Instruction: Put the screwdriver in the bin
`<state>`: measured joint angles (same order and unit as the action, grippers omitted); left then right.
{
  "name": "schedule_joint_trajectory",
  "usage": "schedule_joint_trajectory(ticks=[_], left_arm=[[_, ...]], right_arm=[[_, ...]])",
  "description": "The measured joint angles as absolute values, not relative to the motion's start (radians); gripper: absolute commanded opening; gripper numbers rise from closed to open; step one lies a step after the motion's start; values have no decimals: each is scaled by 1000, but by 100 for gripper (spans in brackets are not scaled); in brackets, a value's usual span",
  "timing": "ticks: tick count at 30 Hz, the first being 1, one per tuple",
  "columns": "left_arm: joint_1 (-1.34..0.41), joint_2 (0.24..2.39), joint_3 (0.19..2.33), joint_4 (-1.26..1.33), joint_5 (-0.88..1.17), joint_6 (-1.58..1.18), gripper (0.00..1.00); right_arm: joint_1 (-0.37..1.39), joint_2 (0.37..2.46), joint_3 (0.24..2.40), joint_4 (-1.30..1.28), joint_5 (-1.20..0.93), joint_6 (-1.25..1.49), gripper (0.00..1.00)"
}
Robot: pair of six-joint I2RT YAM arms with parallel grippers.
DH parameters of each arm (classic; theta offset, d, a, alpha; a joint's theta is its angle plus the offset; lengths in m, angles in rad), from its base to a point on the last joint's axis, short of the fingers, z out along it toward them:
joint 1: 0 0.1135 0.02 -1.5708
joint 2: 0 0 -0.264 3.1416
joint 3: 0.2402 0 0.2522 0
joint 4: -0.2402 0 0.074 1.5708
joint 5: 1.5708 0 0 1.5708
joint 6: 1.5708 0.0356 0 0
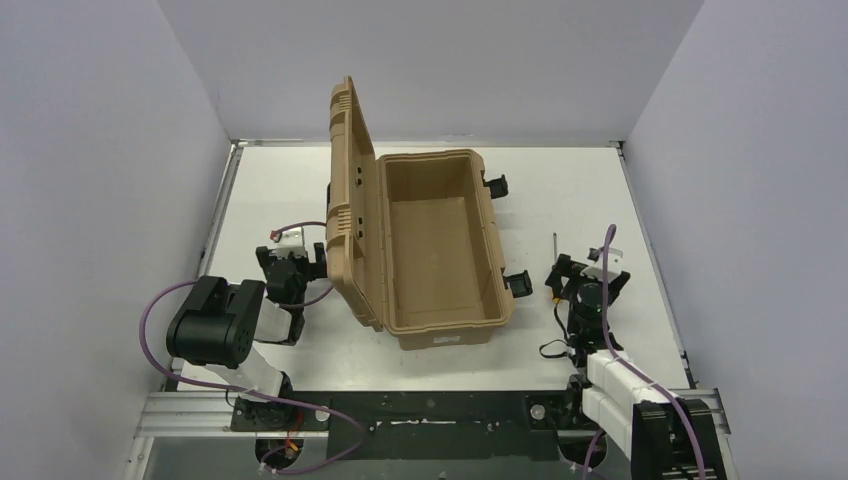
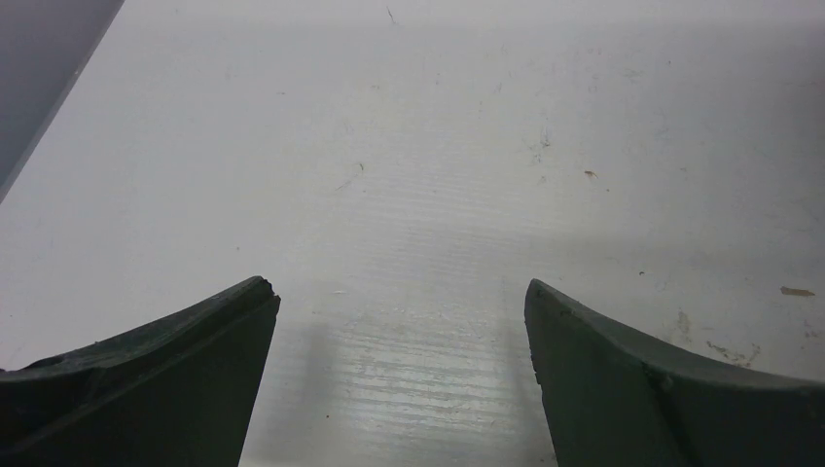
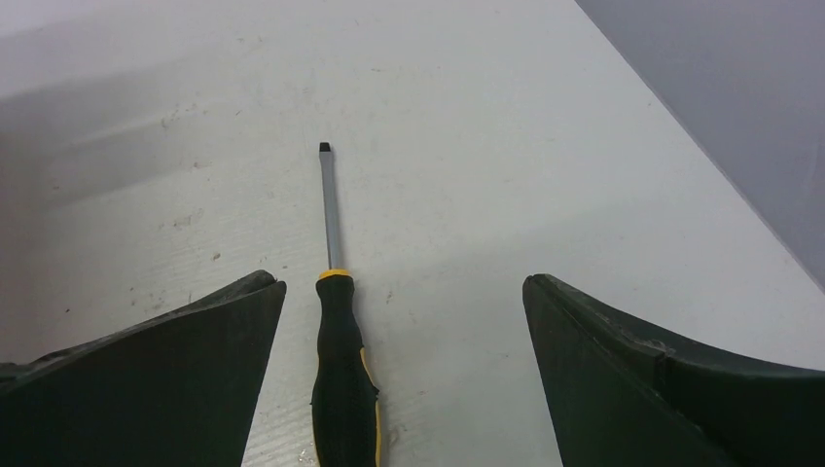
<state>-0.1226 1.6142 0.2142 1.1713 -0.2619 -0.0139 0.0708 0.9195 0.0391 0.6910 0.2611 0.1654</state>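
Observation:
The screwdriver [image 3: 341, 375] lies flat on the white table, its black and yellow handle toward the camera and its thin grey shaft pointing away. My right gripper [image 3: 404, 284] stands open just above it, with the handle between the fingers, close to the left finger [image 3: 185, 370] and not gripped. From above, only the shaft [image 1: 555, 246] shows ahead of the right gripper [image 1: 592, 272]. The tan bin [image 1: 452, 326] stands open in the middle, its ribbed lid [image 1: 350, 200] upright on the left. My left gripper [image 2: 401, 292] is open and empty over bare table.
The left gripper [image 1: 293, 252] sits close to the outer face of the bin's lid. Black latches [image 1: 519, 283] stick out of the bin's right side toward the right arm. Grey walls enclose the table on the left, back and right.

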Motion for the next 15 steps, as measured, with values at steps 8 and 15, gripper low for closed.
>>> schedule_joint_trajectory(ticks=[8, 15], left_arm=[[-123, 1614, 214, 1171, -262, -14, 97], [-123, 1614, 214, 1172, -262, -14, 97]], right_arm=[[71, 957, 402, 274, 208, 226, 99], [71, 1239, 837, -124, 137, 279, 91]])
